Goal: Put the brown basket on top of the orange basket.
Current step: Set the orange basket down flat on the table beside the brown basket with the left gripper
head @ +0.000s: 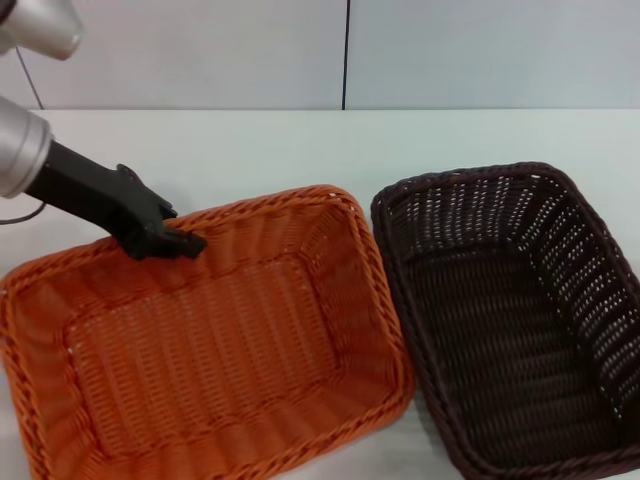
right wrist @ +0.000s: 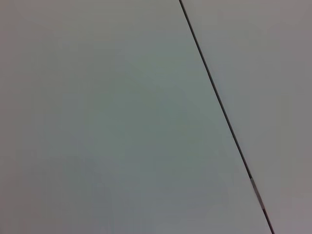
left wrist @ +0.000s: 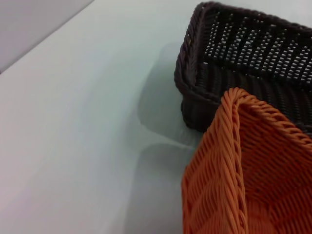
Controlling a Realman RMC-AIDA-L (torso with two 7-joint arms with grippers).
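Note:
The orange basket [head: 200, 340] fills the left and centre of the head view. Its near side reaches the picture's lower edge. My left gripper [head: 168, 240] is at the basket's far rim near its middle, shut on the braided edge. In the left wrist view a corner of the orange basket [left wrist: 253, 165] stands out above the table with a shadow under it. The brown basket [head: 510, 320] rests on the table just to the right, its long side close beside the orange one; the brown basket [left wrist: 243, 53] also shows in the left wrist view. My right gripper is out of view.
The white table [head: 300, 145] stretches behind both baskets up to a pale wall with a dark vertical seam [head: 346, 55]. The right wrist view shows only a plain pale surface crossed by a dark seam [right wrist: 219, 102].

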